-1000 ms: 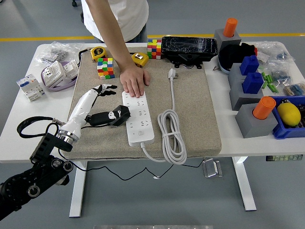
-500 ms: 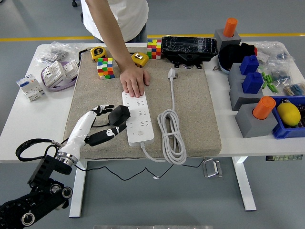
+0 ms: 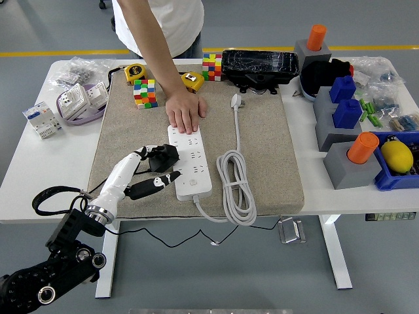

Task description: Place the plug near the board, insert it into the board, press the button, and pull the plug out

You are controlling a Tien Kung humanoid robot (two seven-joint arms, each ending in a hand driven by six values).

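A white power strip (image 3: 190, 162) lies on the beige mat (image 3: 268, 150). A black plug (image 3: 163, 156) rests against the strip's left edge. My left hand (image 3: 149, 170) comes in from the lower left. Its fingers (image 3: 141, 154) touch the plug's left side. Its thumb (image 3: 159, 186) stretches toward the strip below the plug, apart from it. The hand looks relaxed, not clamped on the plug. A person's hand (image 3: 185, 111) lies flat on the strip's far end and holds it down. The strip's own cord (image 3: 236, 186) lies coiled to its right, ending in a white plug (image 3: 236, 101).
Colour cubes (image 3: 145, 93) (image 3: 211, 67), two yellow tape measures (image 3: 134, 72) (image 3: 192, 81) and a black case (image 3: 259, 66) sit at the mat's far edge. White breaker boxes (image 3: 43, 120) stand at the left. Grey blocks with blue and orange tops (image 3: 347, 140) stand at the right.
My left hand has pulled back toward me from the far left of the strip. The black plug has stayed in about the same place at the strip's left edge. The person's hand has stayed put.
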